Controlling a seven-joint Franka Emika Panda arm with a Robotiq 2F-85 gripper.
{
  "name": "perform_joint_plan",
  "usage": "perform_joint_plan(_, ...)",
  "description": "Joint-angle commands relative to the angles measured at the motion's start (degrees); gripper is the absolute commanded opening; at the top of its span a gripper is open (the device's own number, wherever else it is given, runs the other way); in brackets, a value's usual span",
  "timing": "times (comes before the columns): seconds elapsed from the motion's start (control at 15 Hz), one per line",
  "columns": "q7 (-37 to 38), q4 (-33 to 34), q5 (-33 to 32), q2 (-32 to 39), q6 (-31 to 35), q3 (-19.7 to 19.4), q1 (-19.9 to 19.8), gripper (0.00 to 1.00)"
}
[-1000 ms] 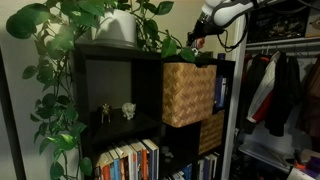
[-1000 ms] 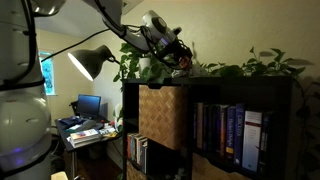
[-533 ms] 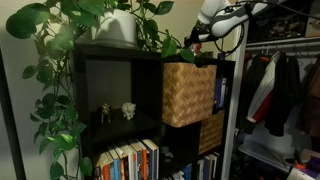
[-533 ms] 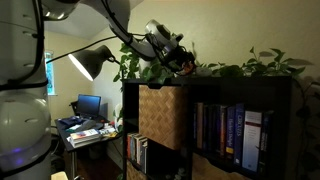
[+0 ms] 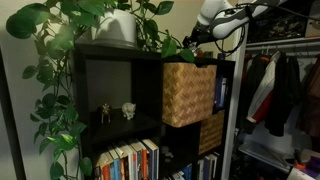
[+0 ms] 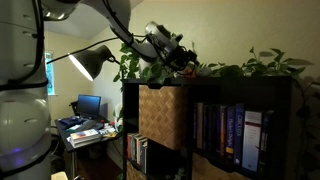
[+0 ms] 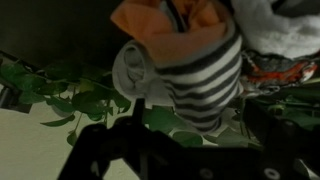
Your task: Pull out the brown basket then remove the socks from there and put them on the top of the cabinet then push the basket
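In the wrist view the socks (image 7: pixel 190 60), a grey-and-white striped bundle with orange parts, lie among green leaves on top of the cabinet (image 5: pixel 110 52). My gripper (image 7: pixel 196 115) hangs just over them, open, its dark fingers (image 7: pixel 138 118) standing apart on either side and gripping nothing. Both exterior views show the gripper (image 5: pixel 194 38) (image 6: pixel 187 62) above the cabinet (image 6: pixel 240 92) top, over the brown basket (image 5: pixel 188 93) (image 6: pixel 162 113). The basket juts partly out of its upper compartment.
A pothos plant in a white pot (image 5: pixel 118 25) trails over the cabinet top and side. Books (image 6: pixel 228 130) fill the neighbouring compartments. A smaller tan basket (image 5: pixel 211 131) sits below. A clothes rack (image 5: pixel 280 85) stands beside the cabinet, and a lamp (image 6: pixel 90 62) and desk are nearby.
The jaws have opened wide and let go of the socks, which now rest on the cabinet top. The gripper has lowered slightly; the basket has not moved.
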Motion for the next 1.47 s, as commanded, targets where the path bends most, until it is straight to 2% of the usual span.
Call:
perform_joint_plan(0.0, -0.4, -0.7, 0.5, -2.7, -2.7, 0.2, 0.2, 1.00)
perform_joint_plan(0.13, -2.8, -1.1, 3.1, -3.8, -4.0, 0.3, 0.6, 1.00)
perform_joint_plan(0.2, -5.4, -1.3, 5.8, -4.6, -5.0, -0.8, 2.0, 1.00)
perform_joint_plan(0.4, -14.8, -1.5, 16.4, -6.6, -8.7, -0.6, 3.1, 1.00)
perform_joint_plan(0.6, -22.6, -0.9, 24.0, -8.7, -14.7, 0.0, 3.7, 1.00)
perform_joint_plan(0.93, -28.6, -2.1, 29.1, -13.0, -24.2, 0.4, 4.4, 1.00)
perform_joint_plan(1.4, -33.0, -7.1, 36.6, -18.0, -30.9, 0.0, 5.5, 1.00)
